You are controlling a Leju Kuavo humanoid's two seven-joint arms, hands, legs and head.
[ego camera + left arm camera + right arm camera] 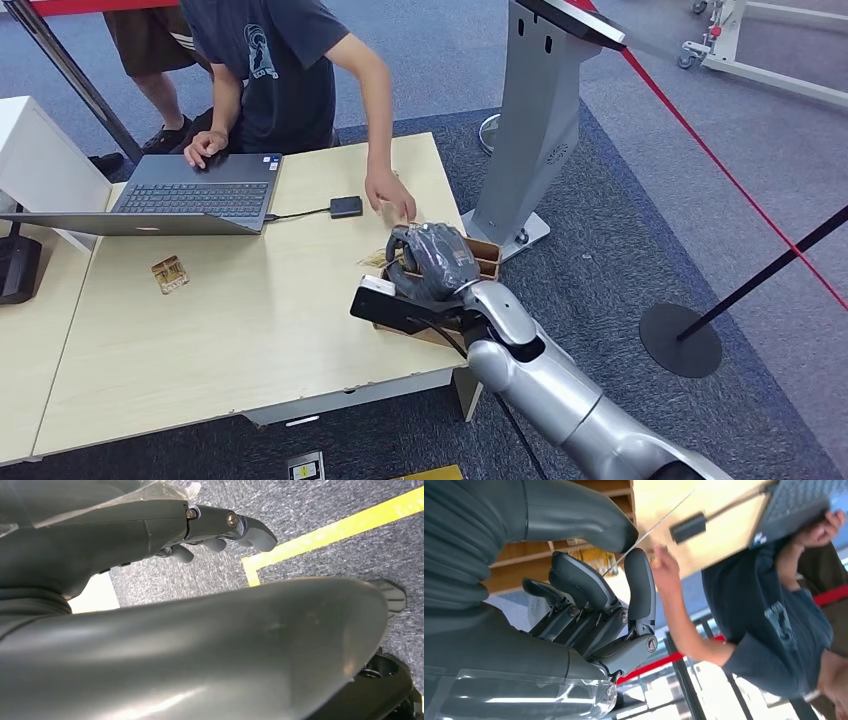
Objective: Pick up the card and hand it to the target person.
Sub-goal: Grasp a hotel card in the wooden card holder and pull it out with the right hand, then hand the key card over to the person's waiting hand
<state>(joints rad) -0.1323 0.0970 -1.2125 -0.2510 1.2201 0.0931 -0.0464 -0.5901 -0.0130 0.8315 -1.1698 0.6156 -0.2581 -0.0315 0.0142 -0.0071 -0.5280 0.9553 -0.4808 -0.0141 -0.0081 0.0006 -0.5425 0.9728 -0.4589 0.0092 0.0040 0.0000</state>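
Head view: the right hand [432,262] sits over a shallow wooden tray [487,256] with compartments at the right edge of the light wooden table [250,320]. Its fingers curl sideways above the tray, thumb and index finger pinched together. A patterned card [375,260] is held between the hand's thumb and index finger. A person in a dark T-shirt [280,70] with a pale printed emblem, too small to read, leans over the table; one of the person's hands [392,195] reaches toward the tray, close to the robot's fingers, and the other rests at a grey laptop [190,195]. A cable joins the laptop to a small black box [346,207]. Another small patterned object [169,273] lies alone on the table, well apart from the tray. A grey kiosk stand [535,120] rises beyond the table.

Left wrist view: the left hand [220,530] hangs over grey carpet with a yellow floor line [330,532]; its fingers are loosely bent and hold nothing.

Right wrist view: the right hand [594,600] has its fingers [639,580] partly bent, thumb and index finger pinched on a thin card, near the wooden dividers of the tray [539,560]. Another yellowish printed card [596,560] lies in a compartment beside the fingertips. The person's hand [666,565] is close beside the fingers.
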